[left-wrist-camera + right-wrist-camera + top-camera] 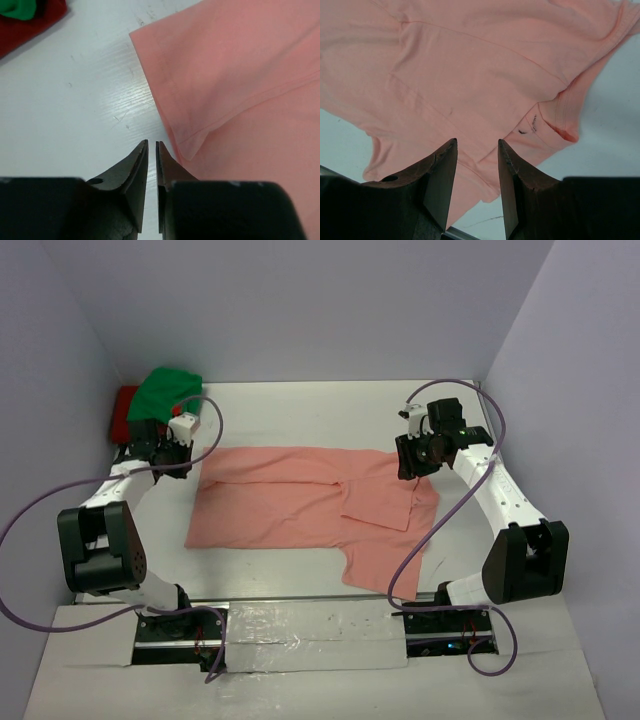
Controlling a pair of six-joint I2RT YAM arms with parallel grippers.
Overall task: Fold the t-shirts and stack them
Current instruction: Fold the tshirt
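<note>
- The salmon-pink t-shirt [300, 510] lay spread on the desk [300, 415].
- The green t-shirt [168, 392] sat bunched on the red t-shirt [124, 412], far left corner.
- The left fingers [137, 170] were nearly pressed together, empty, beside the pink edge.
- The right fingers [442, 170] were spread, empty, above the collar area.

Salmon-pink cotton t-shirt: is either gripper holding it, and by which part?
Nothing is held. Left gripper: nearly shut, empty, beside a corner of the salmon-pink cotton t-shirt. Right gripper: open above it.
</note>
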